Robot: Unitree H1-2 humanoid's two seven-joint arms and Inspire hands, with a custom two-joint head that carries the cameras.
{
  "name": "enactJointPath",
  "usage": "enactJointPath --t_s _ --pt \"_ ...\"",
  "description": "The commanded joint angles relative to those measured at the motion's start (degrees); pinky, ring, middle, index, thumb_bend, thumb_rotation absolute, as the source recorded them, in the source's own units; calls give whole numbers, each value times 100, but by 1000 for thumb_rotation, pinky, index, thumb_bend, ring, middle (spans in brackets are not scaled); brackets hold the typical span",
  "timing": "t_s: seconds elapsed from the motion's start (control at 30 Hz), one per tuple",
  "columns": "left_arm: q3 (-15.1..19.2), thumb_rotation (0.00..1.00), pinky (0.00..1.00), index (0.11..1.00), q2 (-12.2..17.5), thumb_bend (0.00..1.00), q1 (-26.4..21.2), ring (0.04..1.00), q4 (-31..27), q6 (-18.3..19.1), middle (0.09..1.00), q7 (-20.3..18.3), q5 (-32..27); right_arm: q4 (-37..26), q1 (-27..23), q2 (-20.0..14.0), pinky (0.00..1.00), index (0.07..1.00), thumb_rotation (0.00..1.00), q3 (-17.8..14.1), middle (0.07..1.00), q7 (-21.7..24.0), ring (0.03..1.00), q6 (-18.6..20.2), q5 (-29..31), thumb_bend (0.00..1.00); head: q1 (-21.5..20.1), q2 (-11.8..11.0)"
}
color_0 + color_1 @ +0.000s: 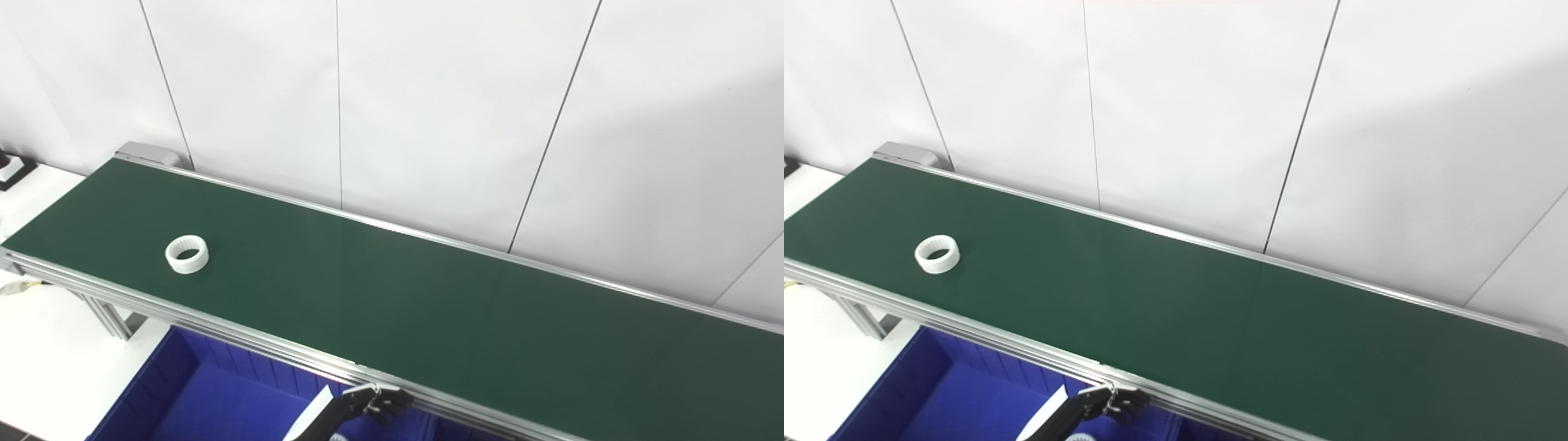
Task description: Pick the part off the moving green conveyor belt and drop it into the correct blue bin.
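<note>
White wall panels rise behind the green conveyor belt (429, 294) in the left eye view. On it lies a white ring (187, 253) with a ribbed inner wall, flat on the belt, well apart from the left hand (373, 401) and up to its left. That hand hangs low at the belt's near rail, fingers curled together on nothing, over the blue bin (202, 392).

From the right eye view, the ring (937, 253) looks the same. The hand (1115, 401) is cut off at the bottom edge, and the bin (937, 392) is partly hidden under the rail.
</note>
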Motion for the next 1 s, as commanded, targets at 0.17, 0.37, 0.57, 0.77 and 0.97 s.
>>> enactJointPath --t_s 0.17,0.37,0.57,0.77,0.97 --pt "-107 205 607 721 96 1000 -132 688 -54 -170 731 284 -169 -134 -80 62 790 908 199 -24 873 -112 843 -222 17 879 -34 -28" --pt "-168 219 597 713 135 1000 -160 680 -28 -170 725 496 -187 -101 -113 99 794 907 215 -15 877 -97 852 -199 46 874 -70 -57" --pt "-213 208 598 714 158 1000 -141 681 -56 -170 727 511 -292 -182 -69 122 779 900 222 -25 868 -137 840 -151 -67 881 -84 -57" --pt "-256 212 599 712 187 1000 -139 683 -51 -170 728 572 -267 -103 -83 117 781 906 216 -14 869 -163 841 -294 8 869 -80 -57" --pt "-262 201 592 711 174 1000 -163 678 -27 -170 726 541 -271 -72 -111 94 772 904 235 -21 865 -188 834 -275 -19 870 -89 -77"
